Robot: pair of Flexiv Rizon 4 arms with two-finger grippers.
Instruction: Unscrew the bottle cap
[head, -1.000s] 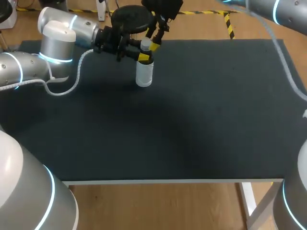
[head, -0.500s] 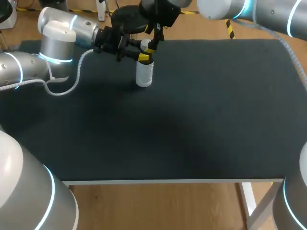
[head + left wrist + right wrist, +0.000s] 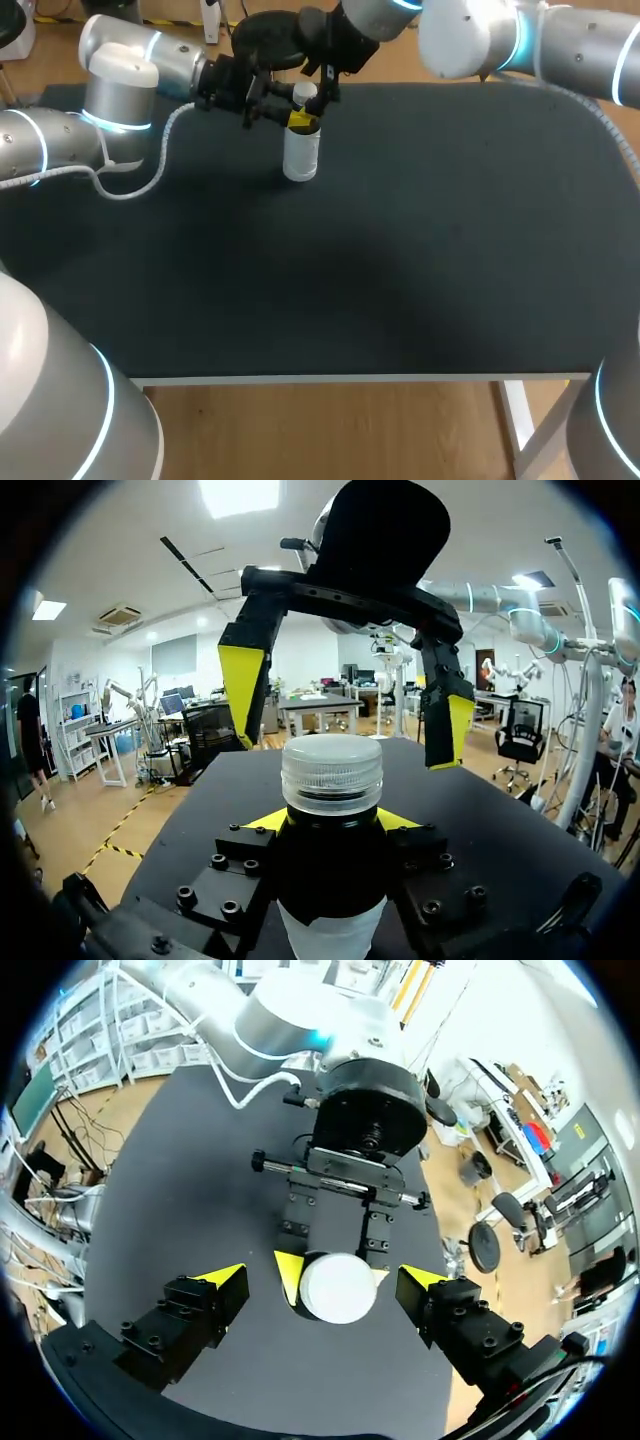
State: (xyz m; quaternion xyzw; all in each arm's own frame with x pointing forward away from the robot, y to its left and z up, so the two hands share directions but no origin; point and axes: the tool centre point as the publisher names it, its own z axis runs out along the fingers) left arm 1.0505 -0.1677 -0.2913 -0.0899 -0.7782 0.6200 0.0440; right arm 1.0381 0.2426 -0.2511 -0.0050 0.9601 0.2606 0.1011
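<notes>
Item: bottle (image 3: 301,155), white, upright on the table (image 3: 420,250). Its cap (image 3: 331,773) is seated on the neck, with no visible gap or tilt.

Left gripper (image 3: 290,115): comes in level from the side of the bottle and is clamped on it just under the cap. In the right wrist view the jaws press the neck from two sides. The hold looks square.

Right gripper (image 3: 322,1280): above and to one side of the bottle, pointing down at a tilt. The jaws stand wide, one on each side of the cap and clear of it. Nothing is held. In the left wrist view the yellow tips hang at about cap height or slightly above; their exact depth cannot be read.

Assessment: the step in hand is seating the right gripper on the cap, and unscrewing has not begun.

Recommendations:
- Centre the jaws on the bottle's axis before closing. The right wrist view shows the cap nearly midway, perhaps a touch toward one jaw.
- Lower until the tips cover the ribbed side of the cap, but stop short of the left gripper just beneath.
- Close firmly; the ribs should give grip.
- Turn about the bottle's axis only, with no side pull.
- Keep the left clamp tight, or the bottle may spin with the cap.
</notes>
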